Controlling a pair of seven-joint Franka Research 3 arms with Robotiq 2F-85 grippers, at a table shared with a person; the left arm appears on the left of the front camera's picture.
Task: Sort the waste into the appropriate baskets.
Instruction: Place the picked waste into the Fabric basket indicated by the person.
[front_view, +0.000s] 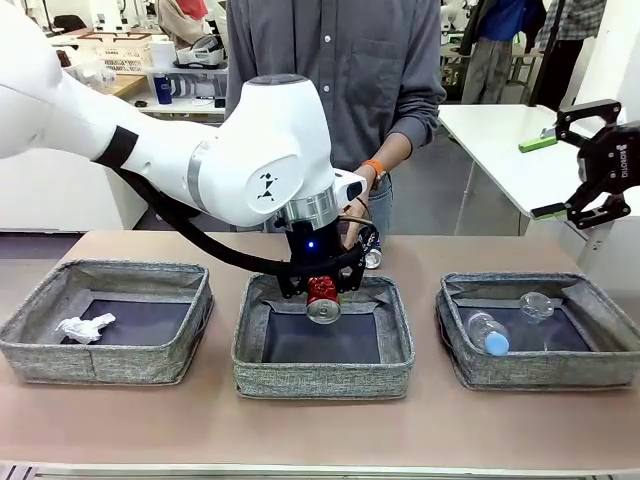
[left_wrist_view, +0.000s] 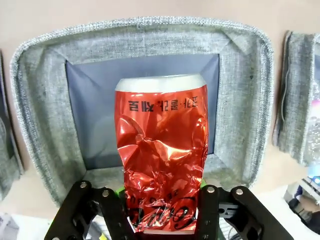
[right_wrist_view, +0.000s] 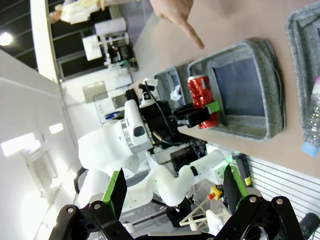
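Visibly crumpled, dented red soda can (left_wrist_view: 161, 155)

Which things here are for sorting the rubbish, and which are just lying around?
For the job:
- red soda can between the left tool's fingers
- three baskets
- paper wad
- bottle and plastic cup

Just there:
- white side table
- blue cup on the far shelf

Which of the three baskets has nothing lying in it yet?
The middle basket; the left basket holds a paper wad, the right basket a bottle.
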